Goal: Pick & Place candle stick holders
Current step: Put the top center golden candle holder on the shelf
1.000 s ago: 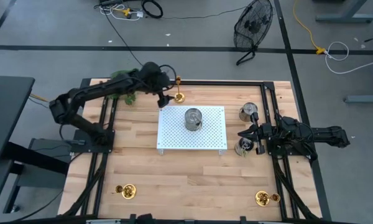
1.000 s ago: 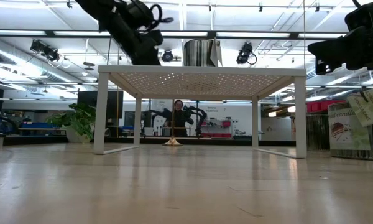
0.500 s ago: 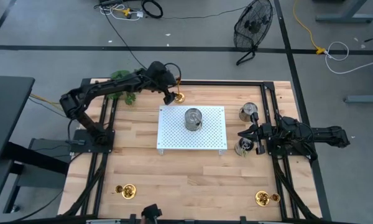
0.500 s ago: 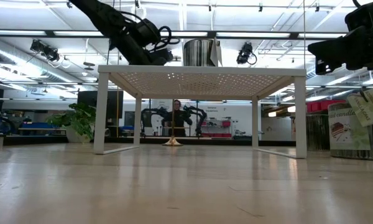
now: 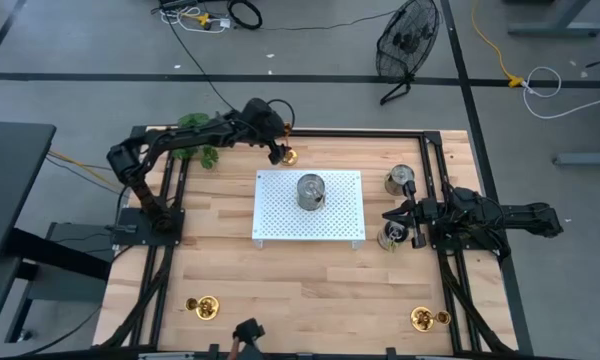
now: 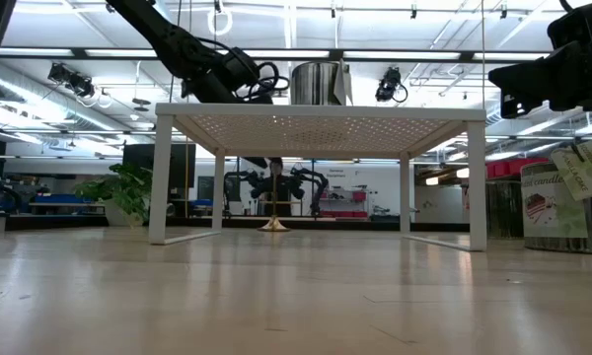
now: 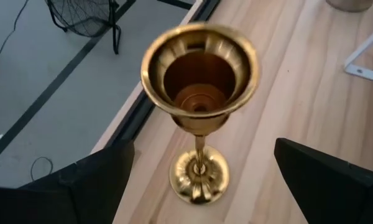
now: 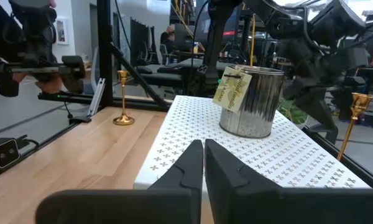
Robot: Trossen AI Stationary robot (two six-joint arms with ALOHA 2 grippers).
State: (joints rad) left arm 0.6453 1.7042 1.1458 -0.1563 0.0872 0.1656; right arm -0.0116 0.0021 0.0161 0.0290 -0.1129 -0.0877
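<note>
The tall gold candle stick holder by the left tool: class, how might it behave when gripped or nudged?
The tall gold candle stick holder probably tips easily: a wide cup sits atop a slim stem over a small base. Its polished metal looks slippery and rigid, so the open left tool may slide on it.

Clutter on and around the wooden table (image 5: 310, 290)
A white perforated stand (image 5: 330, 225) sits mid-table with a tagged metal tin (image 5: 311, 191) on top; two more tins (image 5: 400, 181) stand just right of it, a green plant (image 5: 197, 125) at the far left corner, a black fan (image 5: 407, 42) on the floor beyond
</note>
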